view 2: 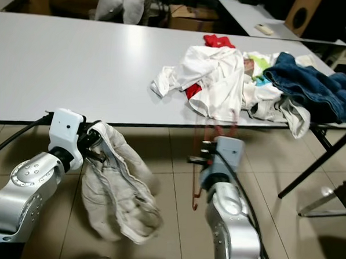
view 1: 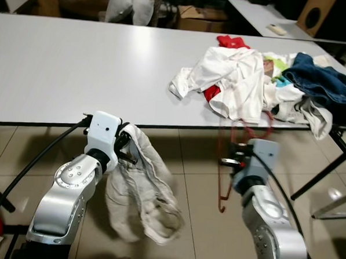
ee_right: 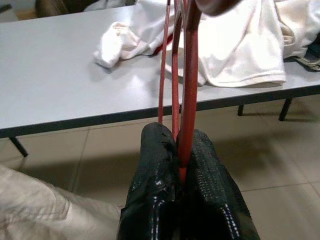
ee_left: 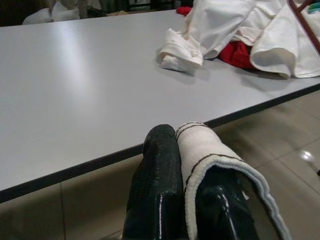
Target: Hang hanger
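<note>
A thin red hanger [view 1: 221, 167] hangs in front of the table edge, pinched in my right gripper [ee_right: 181, 172], which is shut on it below the edge of the white table [view 1: 77, 66]. My left gripper [ee_left: 185, 165] is shut on the hem of a cream garment [view 1: 143, 192] that droops toward the tiled floor, just in front of the table's near edge. On the table's right half lies a pile of clothes: a white shirt [view 1: 236, 80], something red [view 1: 231, 41] and blue jeans [view 1: 323, 82].
The table's black legs [view 1: 322, 169] angle down at the right. Black cables [view 1: 35, 163] run along my left arm. Boxes and a second table [view 1: 266, 15] stand behind. The left half of the table is bare; tiled floor lies below.
</note>
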Robot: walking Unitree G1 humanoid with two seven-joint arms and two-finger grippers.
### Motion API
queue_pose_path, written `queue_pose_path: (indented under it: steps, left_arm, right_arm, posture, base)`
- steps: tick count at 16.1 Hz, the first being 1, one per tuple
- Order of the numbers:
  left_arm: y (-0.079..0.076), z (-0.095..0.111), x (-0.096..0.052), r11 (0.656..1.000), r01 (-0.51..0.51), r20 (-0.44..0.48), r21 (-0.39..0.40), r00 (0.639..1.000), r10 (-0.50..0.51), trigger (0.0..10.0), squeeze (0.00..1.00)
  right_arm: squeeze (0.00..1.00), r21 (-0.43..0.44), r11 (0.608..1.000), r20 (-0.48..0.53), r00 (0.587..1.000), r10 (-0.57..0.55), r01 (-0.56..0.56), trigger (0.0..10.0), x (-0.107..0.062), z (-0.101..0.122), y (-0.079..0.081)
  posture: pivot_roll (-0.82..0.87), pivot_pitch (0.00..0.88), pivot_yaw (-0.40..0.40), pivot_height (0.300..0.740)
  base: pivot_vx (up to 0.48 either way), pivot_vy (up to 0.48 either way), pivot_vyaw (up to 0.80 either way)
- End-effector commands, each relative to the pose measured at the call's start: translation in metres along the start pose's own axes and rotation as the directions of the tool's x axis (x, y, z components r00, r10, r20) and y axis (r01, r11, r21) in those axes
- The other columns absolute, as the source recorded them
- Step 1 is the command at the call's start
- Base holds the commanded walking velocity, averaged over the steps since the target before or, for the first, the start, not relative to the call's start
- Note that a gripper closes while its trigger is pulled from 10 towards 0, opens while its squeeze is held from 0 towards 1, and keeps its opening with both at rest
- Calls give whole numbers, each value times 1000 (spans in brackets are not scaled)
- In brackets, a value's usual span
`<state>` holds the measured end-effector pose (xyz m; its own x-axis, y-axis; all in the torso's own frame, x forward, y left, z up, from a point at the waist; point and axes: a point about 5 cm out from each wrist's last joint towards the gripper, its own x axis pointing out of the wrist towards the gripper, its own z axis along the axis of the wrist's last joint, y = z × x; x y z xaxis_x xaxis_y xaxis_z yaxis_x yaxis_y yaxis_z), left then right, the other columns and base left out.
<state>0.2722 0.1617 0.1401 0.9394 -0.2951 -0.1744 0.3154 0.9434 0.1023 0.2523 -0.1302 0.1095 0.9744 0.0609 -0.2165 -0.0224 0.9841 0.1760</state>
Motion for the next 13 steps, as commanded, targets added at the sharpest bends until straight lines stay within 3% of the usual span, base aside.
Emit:
queue_pose_path:
  steps: [1, 13]
  left_arm:
    - [-4, 15, 1, 1000, 17, 69, 19, 997, -18, 10000, 0]
    - [-5, 15, 2, 1000, 17, 75, 18, 997, -18, 10000, 0]
  right_arm:
    - [0, -26, 999, 10, 1000, -24, 25, 10000, 1, 1, -6]
    - [0, -26, 1000, 13, 1000, -1, 2, 10000, 3, 0, -7]
  posture:
    - [89, 22, -37, 740]
    - [85, 20, -45, 740]
  base:
    - [0, 326, 0]
    - [0, 353, 0]
